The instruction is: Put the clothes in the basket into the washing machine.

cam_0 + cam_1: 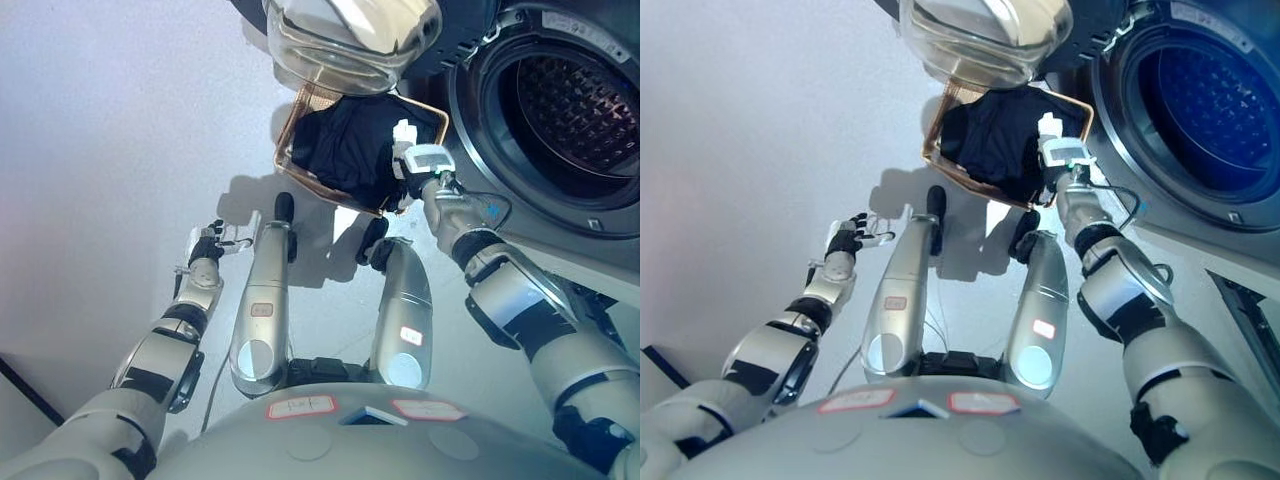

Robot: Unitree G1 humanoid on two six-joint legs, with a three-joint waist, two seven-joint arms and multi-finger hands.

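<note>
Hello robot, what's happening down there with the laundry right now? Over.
Right hand down in the basket on the dark clothes, grip hidden. Left hand open, idle. Washer drum open; glass door hangs over the basket.

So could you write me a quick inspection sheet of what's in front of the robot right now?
Surface: pale floor, bare where visible.
Job's things: wicker basket on the floor holding dark clothes; washing machine beside it, glass door swung open, drum looks empty.
Clutter: nothing seen.
Hands: right hand at the clothes in the basket, fingers hidden; left hand away from the basket, fingers relaxed, holding nothing.
Cables: one looped at the right wrist, thin wires near the body.
Surroundings: nothing seen.
</note>
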